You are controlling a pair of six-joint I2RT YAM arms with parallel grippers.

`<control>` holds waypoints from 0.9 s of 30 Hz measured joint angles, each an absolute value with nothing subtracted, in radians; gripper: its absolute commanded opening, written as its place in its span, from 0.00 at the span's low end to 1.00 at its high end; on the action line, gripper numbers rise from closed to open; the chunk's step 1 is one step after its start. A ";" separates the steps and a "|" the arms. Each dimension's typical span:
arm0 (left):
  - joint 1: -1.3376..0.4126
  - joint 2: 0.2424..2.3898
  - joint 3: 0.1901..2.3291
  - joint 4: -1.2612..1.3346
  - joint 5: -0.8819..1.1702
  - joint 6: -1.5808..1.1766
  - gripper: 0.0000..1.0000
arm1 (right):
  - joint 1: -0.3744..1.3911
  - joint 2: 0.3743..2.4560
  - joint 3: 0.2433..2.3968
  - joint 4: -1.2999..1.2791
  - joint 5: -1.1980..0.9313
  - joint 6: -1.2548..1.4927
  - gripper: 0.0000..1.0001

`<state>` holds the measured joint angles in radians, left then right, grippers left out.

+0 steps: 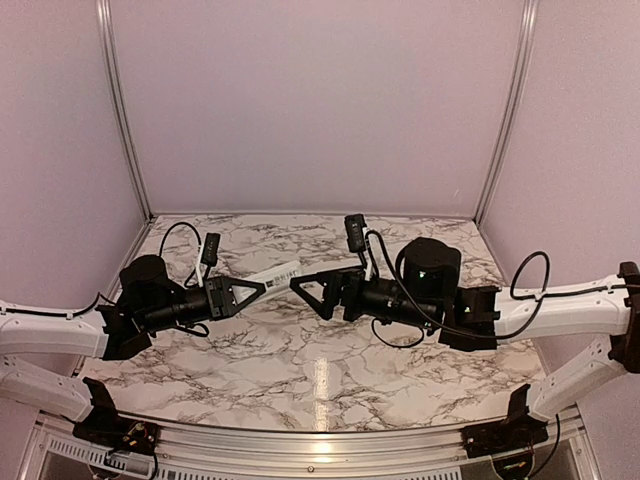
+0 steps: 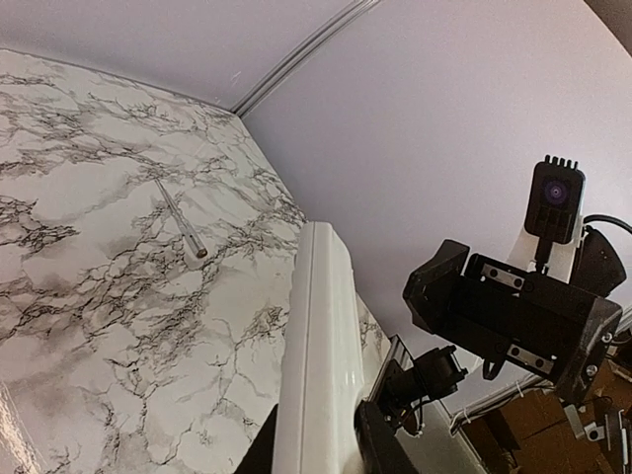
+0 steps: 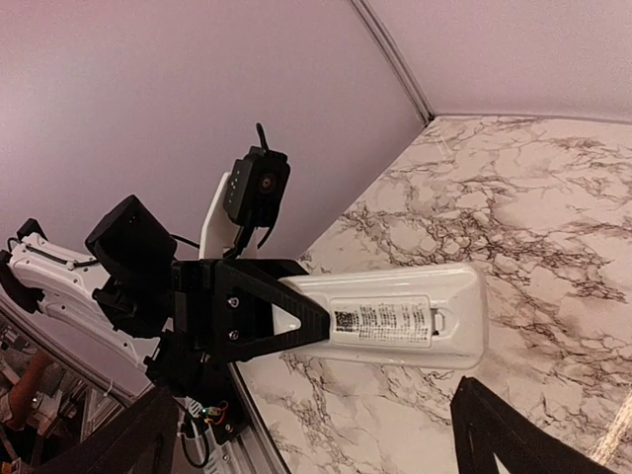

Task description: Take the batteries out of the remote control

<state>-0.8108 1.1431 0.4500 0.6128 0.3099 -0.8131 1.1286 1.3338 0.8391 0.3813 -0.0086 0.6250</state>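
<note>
White glossy plastic remote (image 1: pixel 277 271) held up off marble table (image 1: pixel 350 375), butt end clamped in left claw (image 1: pixel 252 287). Long axis runs left-right, free end aimed straight at right claw (image 1: pixel 294 285). Right claw jaws wide apart, just beside that tip, so right arm is nearest to work it. Back cover (image 3: pixel 390 321) looks shut, batteries hidden. Slim, smooth, rounded edges, prob slippery.
</note>
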 measured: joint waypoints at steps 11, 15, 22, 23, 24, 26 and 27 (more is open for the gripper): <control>-0.811 1.189 0.445 0.649 0.345 -0.827 0.00 | 1.130 1.438 0.892 0.379 -0.051 0.632 0.93; -0.811 1.192 0.445 0.650 0.352 -0.827 0.00 | 1.130 1.438 0.910 0.380 -0.043 0.624 0.93; -0.811 1.200 0.445 0.654 0.362 -0.827 0.00 | 1.130 1.452 0.922 0.380 -0.031 0.611 0.93; -0.811 1.200 0.445 0.654 0.363 -0.827 0.00 | 1.130 1.457 0.923 0.380 -0.028 0.609 0.93; -0.811 1.200 0.445 0.654 0.365 -0.828 0.00 | 1.130 1.462 0.923 0.379 -0.025 0.607 0.92; -0.811 1.200 0.445 0.654 0.366 -0.827 0.00 | 1.130 1.472 0.926 0.379 -0.020 0.603 0.92; -0.811 1.199 0.445 0.654 0.366 -0.827 0.00 | 1.130 1.477 0.929 0.377 -0.015 0.602 0.91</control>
